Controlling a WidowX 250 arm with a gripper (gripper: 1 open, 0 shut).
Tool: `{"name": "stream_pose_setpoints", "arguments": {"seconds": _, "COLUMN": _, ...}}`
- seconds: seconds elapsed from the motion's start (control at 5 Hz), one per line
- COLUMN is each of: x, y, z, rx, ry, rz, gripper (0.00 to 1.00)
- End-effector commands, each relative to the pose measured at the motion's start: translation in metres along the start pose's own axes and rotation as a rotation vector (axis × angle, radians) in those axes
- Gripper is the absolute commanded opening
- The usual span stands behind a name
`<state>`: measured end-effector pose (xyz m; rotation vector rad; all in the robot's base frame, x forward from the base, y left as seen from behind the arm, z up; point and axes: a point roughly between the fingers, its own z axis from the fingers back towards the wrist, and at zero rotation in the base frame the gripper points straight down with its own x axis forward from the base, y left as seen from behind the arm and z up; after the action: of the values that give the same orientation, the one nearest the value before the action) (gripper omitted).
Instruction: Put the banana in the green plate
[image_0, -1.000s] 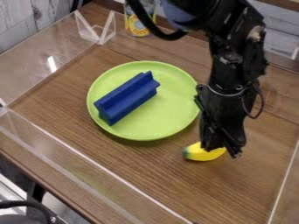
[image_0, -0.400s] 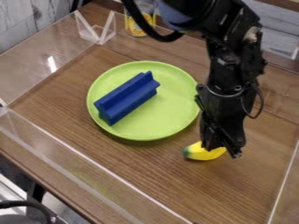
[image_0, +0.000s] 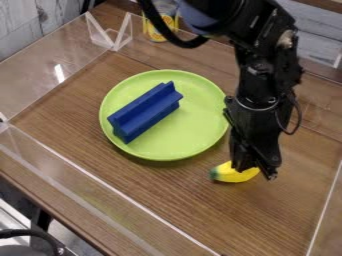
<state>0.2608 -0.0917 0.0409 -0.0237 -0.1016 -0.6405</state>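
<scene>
The banana (image_0: 235, 174) lies on the table (image_0: 147, 212), right of centre and low in the frame, just beside the lower right rim of the green plate (image_0: 187, 92) and outside it. The jaws (image_0: 253, 172) are down at the banana, overlapping its upper edge in this view, and they are together; whether they pinch the banana, I cannot tell. The black robot arm (image_0: 261, 65) reaches in from the top of the frame. A blue block (image_0: 144, 111) lies slantwise on the left part of the plate, left of centre in the picture.
</scene>
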Motion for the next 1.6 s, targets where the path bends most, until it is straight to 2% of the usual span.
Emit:
{"name": "stream_pose_setpoints", "arguments": {"seconds": 0.0, "x": 0.000, "y": 0.000, "z": 0.001, "rx": -0.003, "ry": -0.008, "rz": 0.008, "gripper": 0.00}}
{"name": "stream_pose_setpoints", "arguments": {"seconds": 0.2, "x": 0.000, "y": -0.001, "z": 0.001, "rx": -0.008, "ry": -0.011, "rz": 0.012, "gripper": 0.00}}
{"name": "stream_pose_setpoints", "arguments": {"seconds": 0.4, "x": -0.001, "y": -0.001, "z": -0.004, "rx": -0.010, "ry": -0.009, "rz": 0.012, "gripper": 1.00}}
{"name": "stream_pose_setpoints", "arguments": {"seconds": 0.6, "x": -0.003, "y": -0.001, "z": -0.008, "rx": -0.013, "ry": -0.005, "rz": 0.015, "gripper": 1.00}}
{"name": "stream_pose_setpoints", "arguments": {"seconds": 0.8, "x": -0.005, "y": 0.001, "z": -0.007, "rx": -0.017, "ry": -0.003, "rz": 0.018, "gripper": 0.00}}
{"name": "stream_pose_setpoints", "arguments": {"seconds": 1.0, "x": -0.008, "y": 0.002, "z": -0.006, "rx": -0.020, "ry": -0.002, "rz": 0.022, "gripper": 0.00}}
{"name": "stream_pose_setpoints", "arguments": {"seconds": 1.2, "x": -0.009, "y": 0.001, "z": -0.008, "rx": -0.030, "ry": 0.005, "rz": 0.034, "gripper": 1.00}}
{"name": "stream_pose_setpoints", "arguments": {"seconds": 1.4, "x": -0.011, "y": 0.000, "z": -0.009, "rx": -0.040, "ry": 0.017, "rz": 0.047, "gripper": 1.00}}
